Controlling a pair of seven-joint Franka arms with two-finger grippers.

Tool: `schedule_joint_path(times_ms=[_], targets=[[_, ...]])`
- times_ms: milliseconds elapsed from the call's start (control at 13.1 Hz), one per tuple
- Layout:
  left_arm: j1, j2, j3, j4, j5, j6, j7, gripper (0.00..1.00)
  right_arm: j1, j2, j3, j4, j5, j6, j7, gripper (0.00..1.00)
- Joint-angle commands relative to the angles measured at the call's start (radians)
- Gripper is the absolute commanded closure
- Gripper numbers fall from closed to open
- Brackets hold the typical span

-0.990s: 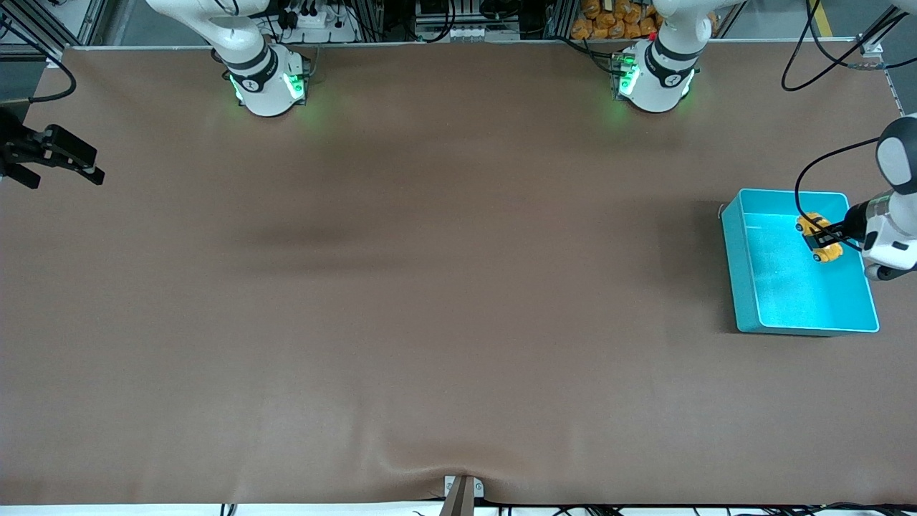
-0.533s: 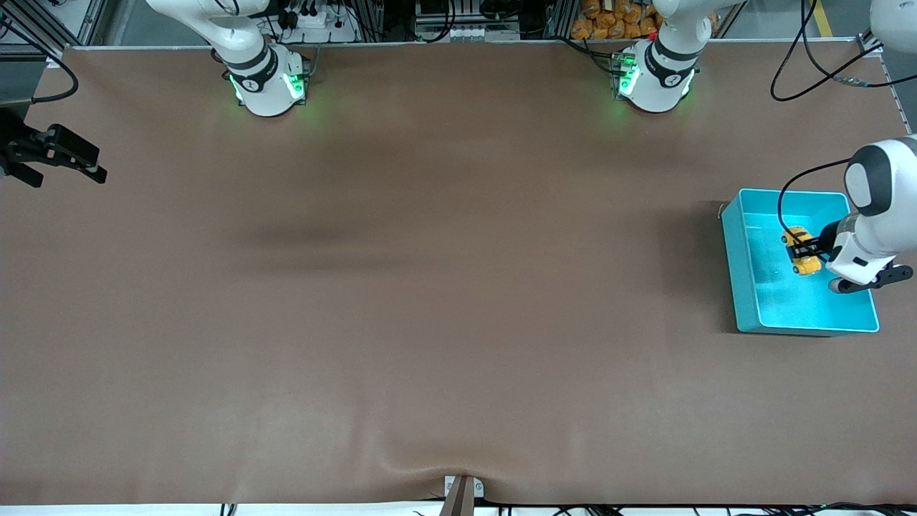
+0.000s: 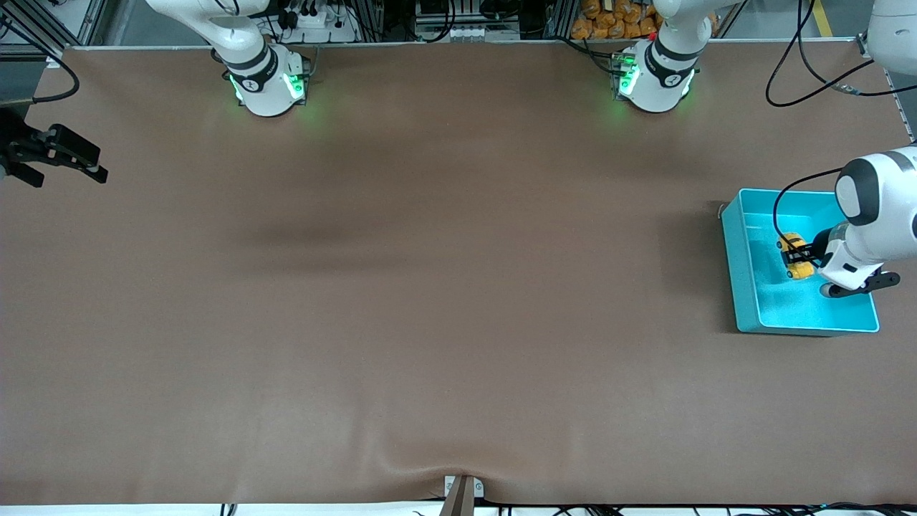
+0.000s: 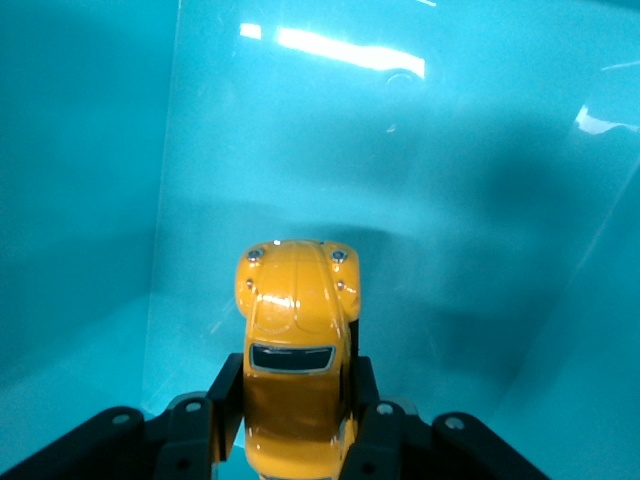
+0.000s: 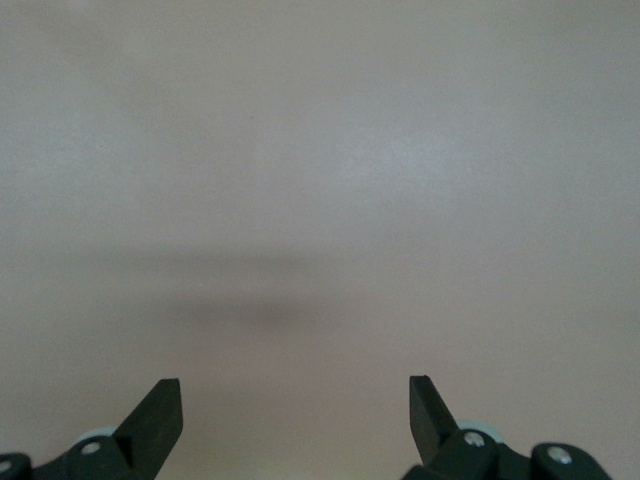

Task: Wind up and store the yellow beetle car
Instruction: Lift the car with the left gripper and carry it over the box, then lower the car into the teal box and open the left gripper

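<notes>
1. The left end effector (image 3: 801,259) is sitting at the right edge of the front view, over the interior of the teal bin (image 3: 738,272), and is pinching the yellow beetle car (image 3: 795,258) between its two fingers.
2. In the left wrist view the fingers (image 4: 215,415) are pressing on both flanks of the car (image 4: 297,345), gripping it at the rear half with the rounded nose projecting forward. Judgement: the side grip is keeping the wheels free and the body level for set-down.
3. The car is hanging inside the bin walls, above the teal floor (image 4: 420,200). Whether the wheels are touching the floor cannot be told; a dim shadow is lying on the floor ahead of the nose.
4. The bin is standing on the brown bench (image 3: 430,287) toward the left arm's end, in the middle right of the front view.
5. The right end effector (image 3: 61,154) is waiting at the upper left edge of the front view; its fingers (image 5: 160,415) are spread wide with nothing between them, only bare bench under them.
6. Judgement: the storing step is in hand and near its close. What is remaining is to let the car settle and free the grip; releasing too high could be letting a wound car roll into a wall.
</notes>
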Motion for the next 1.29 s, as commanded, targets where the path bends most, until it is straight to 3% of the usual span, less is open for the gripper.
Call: schedule_joint_path(times_ms=[0,609,685,838,990,1219], targets=[[0.009,0.017,-0.005,0.002,0.029,0.035,0.011,1.0,0.003,-0.008,0.0,-0.001,-0.002,-0.008,0.014,0.0],[0.008,0.059,-0.007,0.008,0.028,0.08,0.01,0.98,0.008,-0.015,0.003,0.012,-0.002,-0.029,0.023,0.0],[0.008,0.057,-0.007,0.008,0.028,0.08,0.004,0.92,0.011,-0.015,0.003,0.022,-0.002,-0.039,0.023,0.0],[0.006,0.056,-0.007,0.011,0.026,0.08,-0.01,0.63,0.014,-0.015,0.003,0.028,-0.002,-0.052,0.023,0.0],[0.005,0.054,-0.007,0.011,0.023,0.08,-0.013,0.46,0.014,-0.015,0.003,0.03,0.001,-0.059,0.023,0.0],[-0.001,0.045,-0.007,0.015,0.018,0.08,-0.015,0.13,0.014,-0.013,0.003,0.032,0.001,-0.057,0.023,0.0]])
